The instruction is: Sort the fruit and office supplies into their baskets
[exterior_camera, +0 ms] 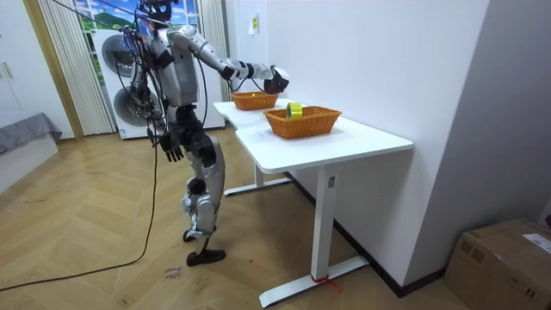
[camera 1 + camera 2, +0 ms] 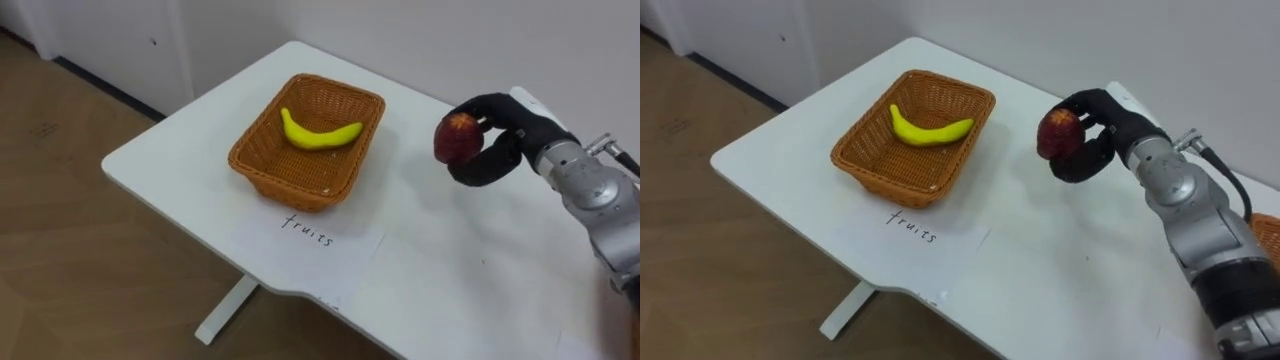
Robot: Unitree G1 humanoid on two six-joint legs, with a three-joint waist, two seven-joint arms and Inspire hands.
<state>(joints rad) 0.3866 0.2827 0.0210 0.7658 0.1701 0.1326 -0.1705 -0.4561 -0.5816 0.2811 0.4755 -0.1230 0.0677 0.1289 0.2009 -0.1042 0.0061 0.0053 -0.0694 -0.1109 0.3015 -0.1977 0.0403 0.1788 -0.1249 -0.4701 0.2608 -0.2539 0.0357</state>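
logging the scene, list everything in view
white flat table: one, white, by the wall
brown woven wicker basket: one, brown, on the table
curved yellow banana: one, yellow, inside that basket
white handwritten paper sheet: one, white, before the basket
round red apple: one, red, held above the table
second brown wicker basket: one, brown, room view's right
right robot hand: black, curled round the apple
left robot hand: hanging at its side

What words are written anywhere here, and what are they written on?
"fruits": handwritten on the white paper sheet that lies on the table in front of the basket holding the banana.
The wall notice in the room view: too small to read.
Nothing else here can be read.
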